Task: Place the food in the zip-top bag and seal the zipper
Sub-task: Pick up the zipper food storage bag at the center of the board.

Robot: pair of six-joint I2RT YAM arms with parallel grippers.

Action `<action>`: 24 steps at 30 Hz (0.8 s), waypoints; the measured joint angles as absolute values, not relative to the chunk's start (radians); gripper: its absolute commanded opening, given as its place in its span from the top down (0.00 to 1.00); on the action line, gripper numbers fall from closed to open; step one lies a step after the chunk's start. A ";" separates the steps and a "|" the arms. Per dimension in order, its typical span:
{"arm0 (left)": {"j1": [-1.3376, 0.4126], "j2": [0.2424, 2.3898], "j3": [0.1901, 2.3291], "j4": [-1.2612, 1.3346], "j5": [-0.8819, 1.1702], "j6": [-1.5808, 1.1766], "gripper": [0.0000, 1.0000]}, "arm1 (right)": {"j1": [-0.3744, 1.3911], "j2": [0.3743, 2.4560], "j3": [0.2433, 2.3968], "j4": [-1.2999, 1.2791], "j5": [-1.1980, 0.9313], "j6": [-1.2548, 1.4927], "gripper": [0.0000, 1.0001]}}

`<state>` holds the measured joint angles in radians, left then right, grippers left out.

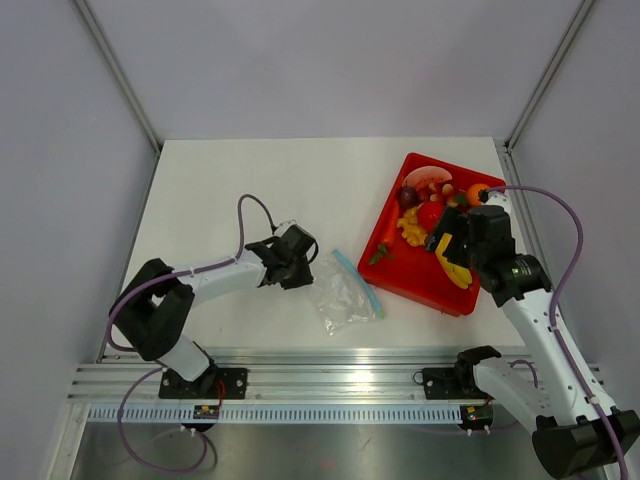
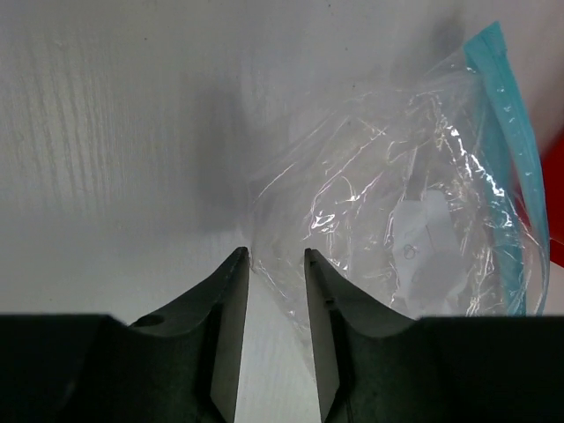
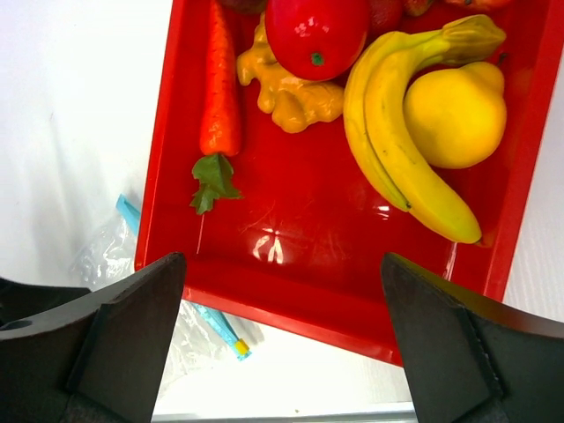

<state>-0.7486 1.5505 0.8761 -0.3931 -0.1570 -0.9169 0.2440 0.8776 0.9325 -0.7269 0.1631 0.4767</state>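
Observation:
The clear zip-top bag point(image 1: 343, 296) lies flat on the white table, with its light blue zipper point(image 1: 358, 282) along the edge facing the red tray point(image 1: 404, 274). The red tomato point(image 1: 430, 215) and the dark purple fruit point(image 1: 407, 196) sit in the tray. My left gripper point(image 1: 303, 268) is low at the bag's left edge. In the left wrist view the bag point(image 2: 414, 220) has a crinkled corner reaching between the slightly parted fingers of that gripper point(image 2: 275, 260). My right gripper point(image 3: 282, 264) is wide open and empty above the tray's near edge, with the tomato point(image 3: 315, 33) ahead.
The tray point(image 3: 291, 291) also holds a yellow banana point(image 3: 397, 132), a yellow round fruit point(image 3: 454, 110), a carrot point(image 3: 220, 97), a ginger-like piece point(image 3: 286, 92) and an orange fruit point(image 1: 477, 193). An aluminium rail point(image 1: 330, 380) runs along the table's near edge. Walls enclose the table.

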 measured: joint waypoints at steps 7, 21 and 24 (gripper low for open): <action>-0.739 1.578 0.908 -0.402 -0.158 -0.858 1.00 | 0.244 0.893 0.933 -0.725 0.109 0.470 0.01; -0.564 1.281 0.929 -0.482 -0.061 -0.559 1.00 | 0.369 0.986 0.951 -0.682 -0.047 0.465 0.01; -0.505 1.199 0.936 -0.506 -0.004 -0.508 1.00 | 0.455 1.032 0.968 -0.651 -0.071 0.480 0.01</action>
